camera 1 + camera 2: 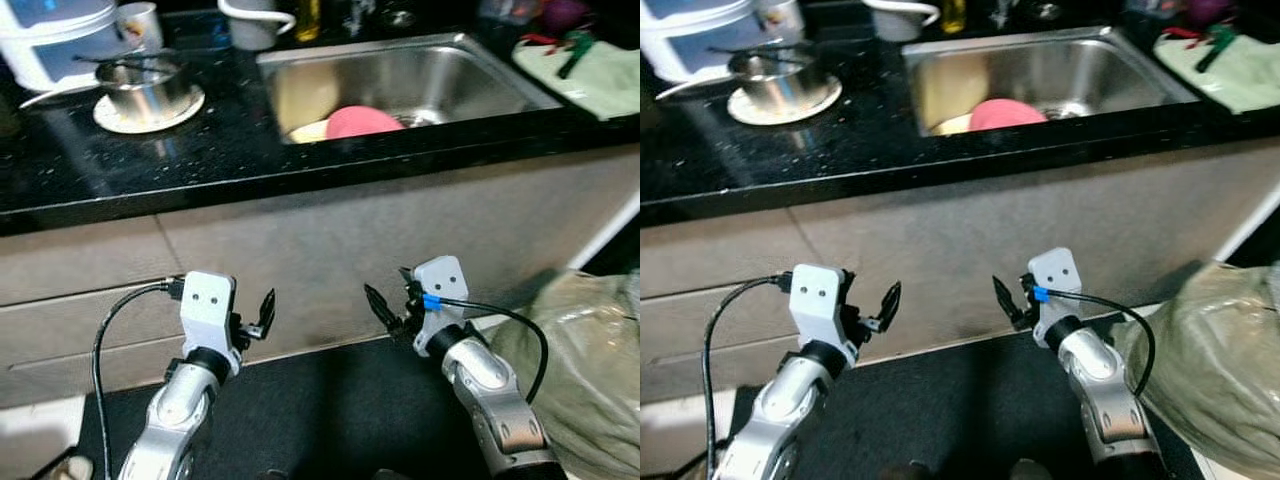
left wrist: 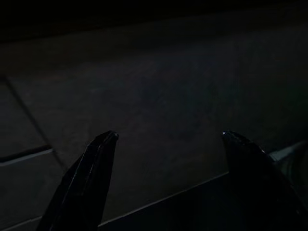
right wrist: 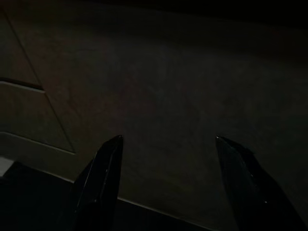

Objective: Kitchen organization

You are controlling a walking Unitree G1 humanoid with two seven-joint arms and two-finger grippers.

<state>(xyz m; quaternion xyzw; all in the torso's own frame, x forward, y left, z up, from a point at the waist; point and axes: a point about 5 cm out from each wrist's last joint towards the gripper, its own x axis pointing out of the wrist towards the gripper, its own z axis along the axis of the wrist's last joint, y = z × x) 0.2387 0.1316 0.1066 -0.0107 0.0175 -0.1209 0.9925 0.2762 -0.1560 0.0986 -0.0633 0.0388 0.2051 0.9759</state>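
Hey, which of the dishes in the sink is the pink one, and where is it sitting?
The round pink bowl, lying upside down at the near edge of the stainless steel sink. The pale yellow dish beside it, toward the robot's left, is the other one.

A grey-green plastic sack [image 1: 585, 360] slumps at four o'clock on the floor below the beige cabinet front [image 1: 330, 250]. A dark floor mat [image 1: 330, 410] lies at six o'clock, just beside the sack.
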